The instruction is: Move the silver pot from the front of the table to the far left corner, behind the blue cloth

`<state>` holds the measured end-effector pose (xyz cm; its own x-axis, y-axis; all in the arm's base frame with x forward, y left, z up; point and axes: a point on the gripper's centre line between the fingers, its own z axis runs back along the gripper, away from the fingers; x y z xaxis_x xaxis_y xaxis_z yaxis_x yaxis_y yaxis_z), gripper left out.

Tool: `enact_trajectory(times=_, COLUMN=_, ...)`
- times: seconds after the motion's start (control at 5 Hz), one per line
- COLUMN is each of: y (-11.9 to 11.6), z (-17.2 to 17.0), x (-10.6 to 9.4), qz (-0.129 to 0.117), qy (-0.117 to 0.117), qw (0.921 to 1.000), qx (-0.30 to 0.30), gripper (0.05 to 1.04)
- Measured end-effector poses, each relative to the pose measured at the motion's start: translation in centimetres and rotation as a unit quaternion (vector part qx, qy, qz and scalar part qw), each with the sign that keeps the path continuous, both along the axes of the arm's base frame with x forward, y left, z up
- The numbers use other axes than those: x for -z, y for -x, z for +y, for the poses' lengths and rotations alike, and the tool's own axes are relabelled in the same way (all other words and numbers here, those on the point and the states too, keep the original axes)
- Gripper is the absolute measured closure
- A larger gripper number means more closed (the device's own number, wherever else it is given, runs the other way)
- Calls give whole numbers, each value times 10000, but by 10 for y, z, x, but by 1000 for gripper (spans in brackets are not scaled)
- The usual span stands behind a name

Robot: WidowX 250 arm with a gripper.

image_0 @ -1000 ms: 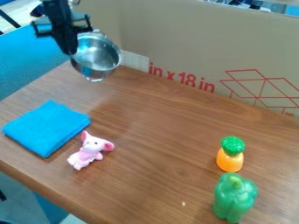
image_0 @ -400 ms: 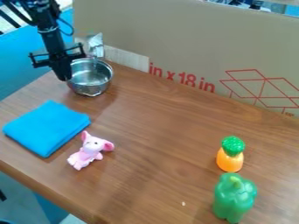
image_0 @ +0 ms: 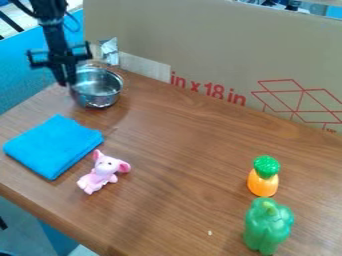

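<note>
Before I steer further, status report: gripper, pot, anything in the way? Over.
Gripper on metal pot, holding its rim. Pot's opening up; table contact unclear. Folded blue cloth nearest in front, cardboard wall behind. Over.

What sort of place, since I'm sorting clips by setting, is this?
Probably a robotics lab: a black robot arm has its claw at a metal pot, cardboard screens the wooden table, and a pink toy and green toy pepper sit out.
</note>
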<state>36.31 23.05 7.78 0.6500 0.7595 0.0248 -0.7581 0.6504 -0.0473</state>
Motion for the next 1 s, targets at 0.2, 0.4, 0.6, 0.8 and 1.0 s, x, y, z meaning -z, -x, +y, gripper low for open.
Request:
enact_trajectory(times=0.2, y=-2, z=-6, x=-19, qz=67, qy=-366, qw=9992, qx=133, gripper=529)
enact_trajectory(times=0.4, y=-8, z=-11, x=-51, qz=-303, qy=-665, qw=9969, qx=306, gripper=221)
enact_trajectory(times=0.6, y=-3, z=-28, x=-51, qz=-247, qy=-678, qw=9945, qx=759, gripper=73)
enact_trajectory(times=0.8, y=-4, z=-78, x=-61, qz=-277, qy=-1041, qw=9736, qx=2011, gripper=76)
enact_trajectory(times=1.0, y=20, z=-138, x=-50, qz=-58, qy=-1177, qw=9341, qx=3370, gripper=78)
